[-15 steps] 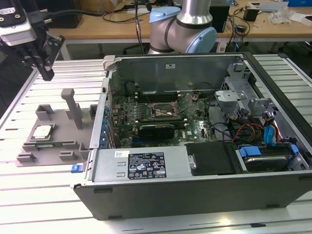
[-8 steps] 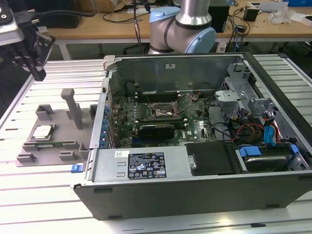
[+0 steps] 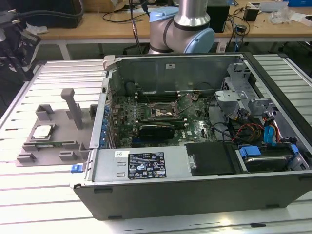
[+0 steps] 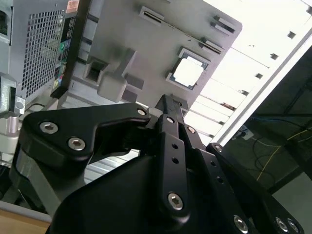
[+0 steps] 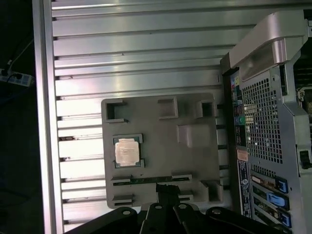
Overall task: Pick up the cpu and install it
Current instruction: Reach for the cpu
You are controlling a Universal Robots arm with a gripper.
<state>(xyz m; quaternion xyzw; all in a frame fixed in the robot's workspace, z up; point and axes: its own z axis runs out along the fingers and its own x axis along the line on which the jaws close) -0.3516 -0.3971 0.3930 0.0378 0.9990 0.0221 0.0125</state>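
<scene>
The cpu [image 3: 43,131] is a small silvery square lying flat in a pocket of the grey plastic tray [image 3: 54,127], at the exterior view's left, beside the open computer case [image 3: 204,187]. In both wrist views the cpu [image 4: 188,72] [image 5: 126,150] sits well away from my black gripper [image 4: 168,103] [image 5: 166,189]. The gripper is shut with nothing between its fingers and hangs high over the tray's edge [image 5: 161,141]. The dark square socket [image 3: 163,113] on the motherboard stands bare inside the case. The arm's grey and blue joints [image 3: 183,24] rise behind the case.
The tray carries raised grey blocks and a tall post [image 3: 72,105]. The case holds cables, a drive cage [image 3: 234,95] and a black cover [image 3: 212,158]. Everything rests on a ribbed metal table [image 3: 44,200]. A cluttered wooden bench [image 3: 97,24] runs behind.
</scene>
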